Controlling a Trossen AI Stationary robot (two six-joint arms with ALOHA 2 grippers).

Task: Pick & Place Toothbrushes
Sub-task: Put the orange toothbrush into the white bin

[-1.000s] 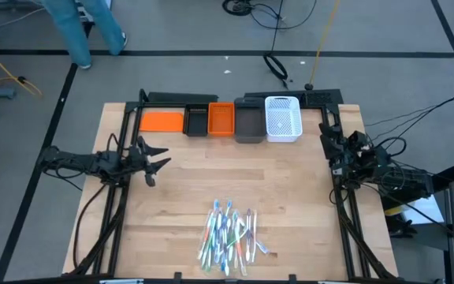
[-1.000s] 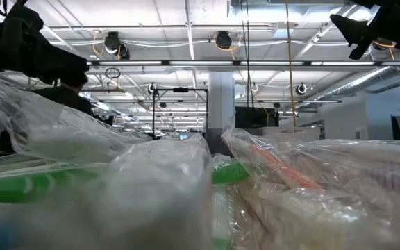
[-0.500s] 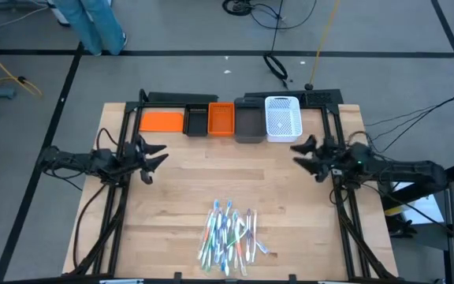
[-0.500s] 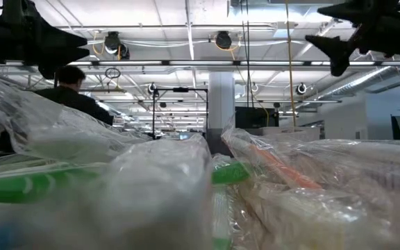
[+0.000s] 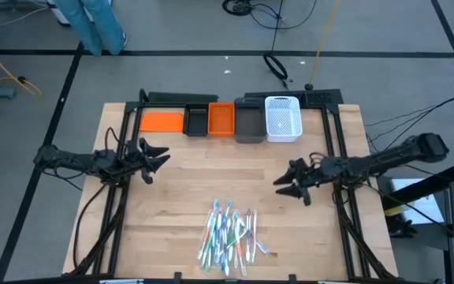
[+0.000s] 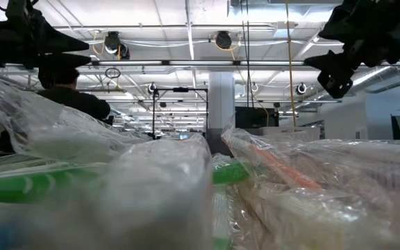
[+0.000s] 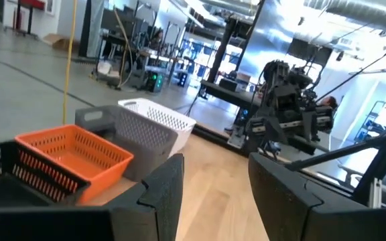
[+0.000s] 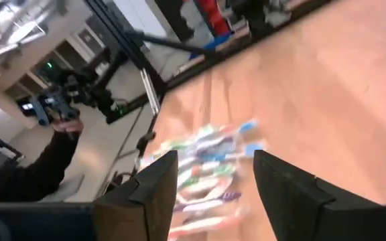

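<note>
A wooden table (image 5: 290, 229) is seen from above, framed by dark rails. Two dark arms are stretched over it, one from each side. Along the far edge a row of bins is set: an orange lid (image 5: 161, 121), a black bin (image 5: 196, 120), an orange bin (image 5: 221, 119), a grey bin (image 5: 248, 125) and a white basket (image 5: 283, 118).

The toothbrushes (image 5: 228, 231) are heaped near the front edge, at mid-width, many in clear wrappers; none is held.

The left gripper (image 5: 154, 160) is held above the table's left part, well apart from the heap, jaws parted and empty.

The right gripper (image 5: 288, 184) is held above the table right of centre, near the heap but not touching it, jaws parted, nothing between them.
</note>
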